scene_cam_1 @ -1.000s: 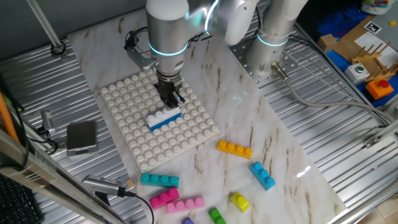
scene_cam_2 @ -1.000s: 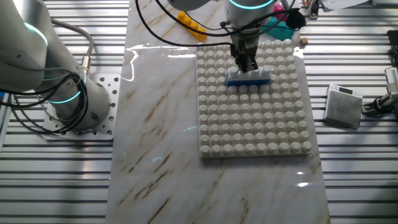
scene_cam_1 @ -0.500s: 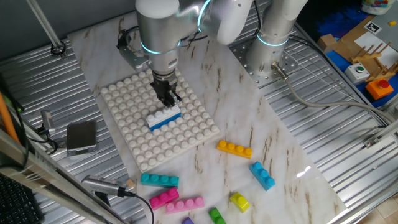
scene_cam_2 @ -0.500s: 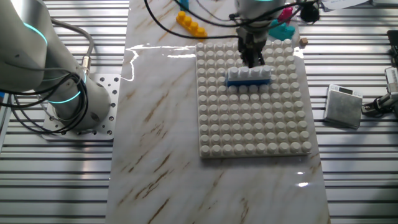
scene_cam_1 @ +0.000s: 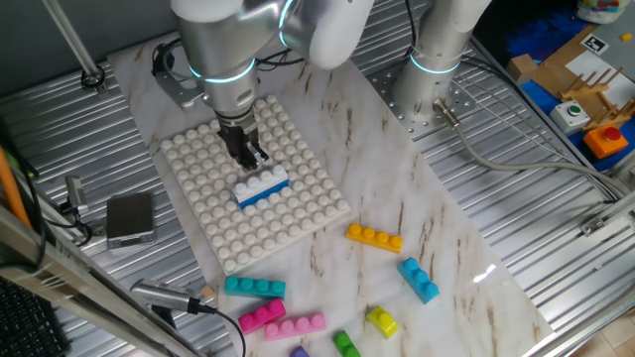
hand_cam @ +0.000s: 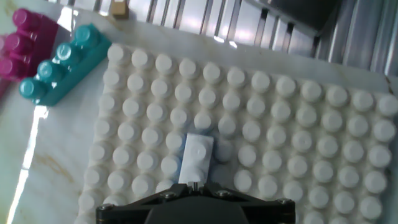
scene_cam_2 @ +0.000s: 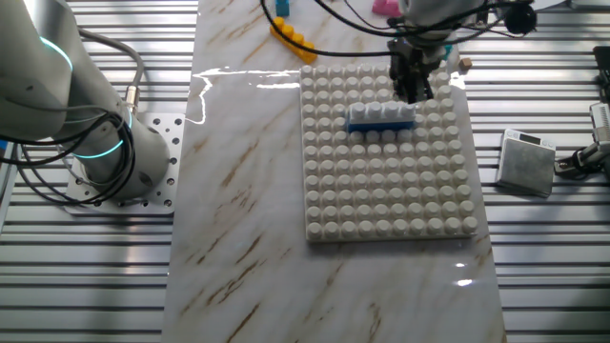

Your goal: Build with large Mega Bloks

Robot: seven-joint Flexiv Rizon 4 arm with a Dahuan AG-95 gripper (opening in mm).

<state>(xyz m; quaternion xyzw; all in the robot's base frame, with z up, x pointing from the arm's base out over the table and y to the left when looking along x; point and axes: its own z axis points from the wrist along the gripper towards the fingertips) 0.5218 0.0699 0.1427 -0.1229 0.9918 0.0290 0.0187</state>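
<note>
A white Mega Blok (scene_cam_1: pixel 261 182) sits stacked on a blue one (scene_cam_1: pixel 268 195) near the middle of the white studded baseplate (scene_cam_1: pixel 298 220). The stack also shows in the other fixed view (scene_cam_2: pixel 381 114) and the hand view (hand_cam: pixel 198 158). My gripper (scene_cam_1: pixel 246 156) hangs well above the baseplate, over one end of the stack and apart from it, fingers together and empty. Loose bricks lie on the marble in front: orange (scene_cam_1: pixel 374 238), light blue (scene_cam_1: pixel 419 279), teal (scene_cam_1: pixel 254 288), magenta (scene_cam_1: pixel 261 315), light pink (scene_cam_1: pixel 295 326), yellow (scene_cam_1: pixel 382 320), green (scene_cam_1: pixel 345 344).
A small grey box (scene_cam_1: pixel 130 218) sits on the ribbed metal left of the baseplate. A second arm's base (scene_cam_1: pixel 437 59) stands at the back. The teal brick (hand_cam: pixel 62 62) and the magenta brick (hand_cam: pixel 28 37) lie just off the baseplate's corner in the hand view.
My gripper has risen a little and moved a little way across the baseplate. The white-on-blue stack has stayed in place.
</note>
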